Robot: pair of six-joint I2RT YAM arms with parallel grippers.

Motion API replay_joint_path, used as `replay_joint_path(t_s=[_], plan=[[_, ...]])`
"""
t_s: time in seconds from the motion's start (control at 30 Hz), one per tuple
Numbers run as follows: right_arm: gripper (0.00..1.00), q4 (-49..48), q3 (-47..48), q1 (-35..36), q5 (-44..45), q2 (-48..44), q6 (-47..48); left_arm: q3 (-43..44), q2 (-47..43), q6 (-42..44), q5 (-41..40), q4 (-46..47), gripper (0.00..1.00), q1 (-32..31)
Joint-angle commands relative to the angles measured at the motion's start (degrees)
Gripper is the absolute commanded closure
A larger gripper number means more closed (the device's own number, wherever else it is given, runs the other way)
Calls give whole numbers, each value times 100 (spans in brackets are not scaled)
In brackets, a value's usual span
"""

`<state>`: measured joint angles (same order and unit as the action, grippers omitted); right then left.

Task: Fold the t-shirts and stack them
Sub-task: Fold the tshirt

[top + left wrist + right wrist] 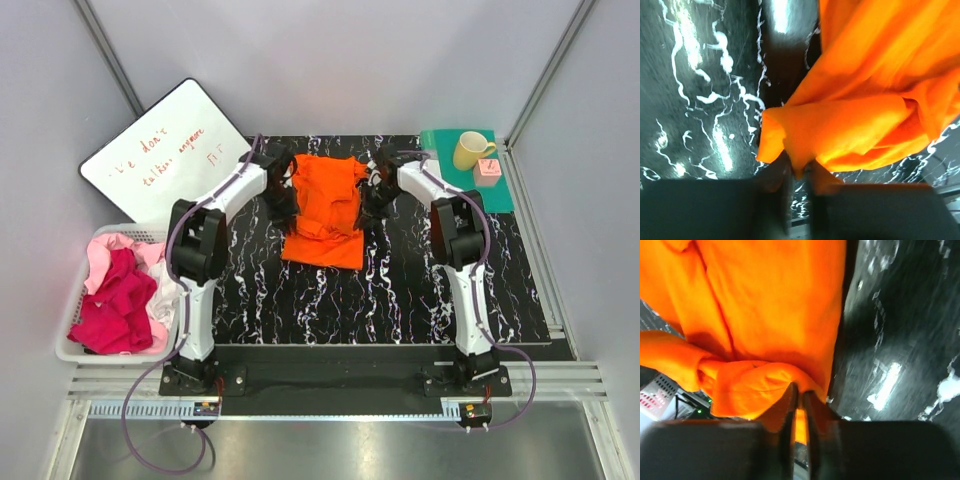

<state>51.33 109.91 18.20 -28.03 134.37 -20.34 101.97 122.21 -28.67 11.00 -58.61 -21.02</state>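
The bright orange t-shirt (325, 205) lies between both grippers at the back middle of the black marbled table (400, 290), its lower edge resting on the table. My left gripper (283, 188) is slightly open at the shirt's left edge; the left wrist view shows a cloth fold (840, 130) between the jaws (801, 172). My right gripper (372, 190) is shut on the shirt's right edge; the right wrist view shows orange cloth (770, 315) bunched at the jaws (801, 390). Magenta (115, 300) and pale pink (105, 250) t-shirts lie crumpled in a white basket (70, 352) at the left.
A whiteboard (165, 155) with red writing leans at the back left. A teal-green mat (500, 190) at the back right holds a yellow mug (470, 152) and a small pink block (488, 170).
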Motion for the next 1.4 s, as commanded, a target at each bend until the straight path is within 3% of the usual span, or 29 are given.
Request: replay_joint_path(t_s=[0.0,0.07,0.1,0.3,0.47,0.5,0.53,0.57,0.6,0.63,0.67,0.93,1.37], plan=[[67,123,505,-106,-97,186,109,489,5,98,314,-54,39,27],[51,105,645,-115,43,160,144,551,-74,107,201,-28,24,27],[35,79,689,-115,122,82,162,578,-153,176,165,-28,19,27],[1,-386,769,-106,825,-751,153,728,-688,326,-116,51,14,36],[0,-677,297,-115,791,-1561,109,202,-1190,432,-177,245,14,27],[0,-721,146,-106,764,-1771,74,96,-1287,510,-186,253,20,10],[0,-721,-3,-106,616,-1869,56,-53,-1323,546,-204,271,34,10],[11,-730,-361,-106,510,-1957,56,-333,-1366,564,-265,323,82,1],[30,-791,-556,-106,370,-2071,65,-484,-1428,573,-292,350,96,-8],[68,-817,-758,-106,108,-2133,48,-616,-1437,581,-301,385,100,-8],[100,-887,-1152,-71,53,-2186,-5,-730,-1446,599,-266,455,100,-17],[100,-1037,-1841,632,184,-1801,-224,-996,-875,669,-283,657,100,-368],[100,-1064,-796,843,35,-473,-427,120,320,371,-143,754,100,-438]])
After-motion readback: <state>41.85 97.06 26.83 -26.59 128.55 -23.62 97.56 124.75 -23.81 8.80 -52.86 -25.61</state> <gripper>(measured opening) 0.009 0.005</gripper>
